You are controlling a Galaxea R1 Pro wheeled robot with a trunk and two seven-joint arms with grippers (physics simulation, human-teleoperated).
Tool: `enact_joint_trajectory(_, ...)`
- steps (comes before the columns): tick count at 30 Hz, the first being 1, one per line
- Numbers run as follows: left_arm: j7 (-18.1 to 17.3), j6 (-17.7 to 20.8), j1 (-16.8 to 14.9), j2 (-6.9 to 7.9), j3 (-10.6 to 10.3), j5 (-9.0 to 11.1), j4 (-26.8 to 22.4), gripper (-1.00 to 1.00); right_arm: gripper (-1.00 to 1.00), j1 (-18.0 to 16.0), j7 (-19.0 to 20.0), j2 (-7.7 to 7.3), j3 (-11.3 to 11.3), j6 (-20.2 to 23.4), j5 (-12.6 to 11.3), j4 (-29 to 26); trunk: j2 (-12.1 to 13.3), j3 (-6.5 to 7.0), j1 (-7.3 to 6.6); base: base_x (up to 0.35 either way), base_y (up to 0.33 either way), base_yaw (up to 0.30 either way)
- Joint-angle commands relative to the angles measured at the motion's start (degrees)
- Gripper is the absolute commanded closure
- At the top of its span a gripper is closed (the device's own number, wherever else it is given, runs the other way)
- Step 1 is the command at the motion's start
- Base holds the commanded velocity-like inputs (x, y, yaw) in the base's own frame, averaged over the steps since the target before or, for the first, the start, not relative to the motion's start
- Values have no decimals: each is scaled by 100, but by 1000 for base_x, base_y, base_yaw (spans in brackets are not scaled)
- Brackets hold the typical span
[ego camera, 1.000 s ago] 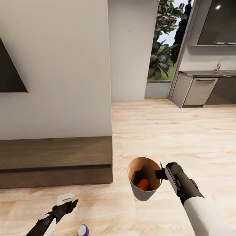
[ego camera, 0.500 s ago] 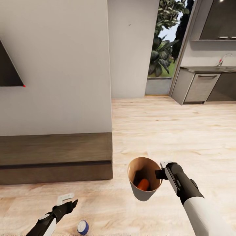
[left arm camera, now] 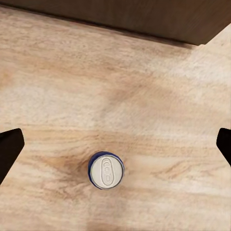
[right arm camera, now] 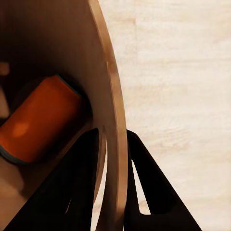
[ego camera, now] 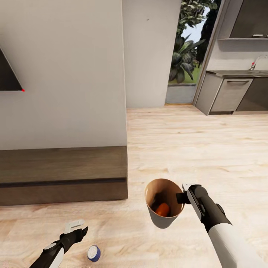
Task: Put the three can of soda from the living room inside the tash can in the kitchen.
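My right gripper (ego camera: 183, 195) is shut on the rim of the brown tash can (ego camera: 163, 219), holding it above the floor, tilted. In the right wrist view the gripper (right arm camera: 111, 137) has one finger inside the can's wall (right arm camera: 113, 96) and one outside. An orange can of soda (ego camera: 162, 209) lies on its side in the bin, large and close (right arm camera: 38, 120) in that view. A dark blue can of soda (ego camera: 93, 253) with a silvery top stands on the floor just right of my open left gripper (ego camera: 79, 227). The left wrist view looks down on this can (left arm camera: 107, 170), between the spread fingertips (left arm camera: 7, 149).
A long low dark-wood cabinet (ego camera: 63, 175) runs along the white wall on the left, with a black television corner (ego camera: 7, 78) above it. Light wood floor (ego camera: 193, 149) stretches to the kitchen cabinets (ego camera: 230, 96) at the far right. A glass opening with plants (ego camera: 184, 59) lies beyond.
The whole picture has slid upward, so the camera moved; more floor and more of the blue can show at the bottom. Both arms and the held bin keep their pose.
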Motion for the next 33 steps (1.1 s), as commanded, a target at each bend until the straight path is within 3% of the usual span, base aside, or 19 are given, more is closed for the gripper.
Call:
enact_joint_trajectory(1,0,0,0,0,0,0,0,-100,100,-3,26,1,-3,-2,-92,-3,-42,-27,22,0,0,0)
enact_joint_trajectory(10,0,0,0,0,-5,0,-2,-100,100,-8,26,-8,-6,-3,-87,-13,-42,-65,22,10,0,0)
enact_joint_trajectory(21,0,0,0,0,-6,0,0,-100,100,-36,26,-16,-12,6,-83,-318,-42,-68,22,207,0,0)
enact_joint_trajectory(33,0,0,0,0,-7,0,-8,-100,100,-35,26,-9,-12,7,-83,-361,-42,-68,22,25,0,0)
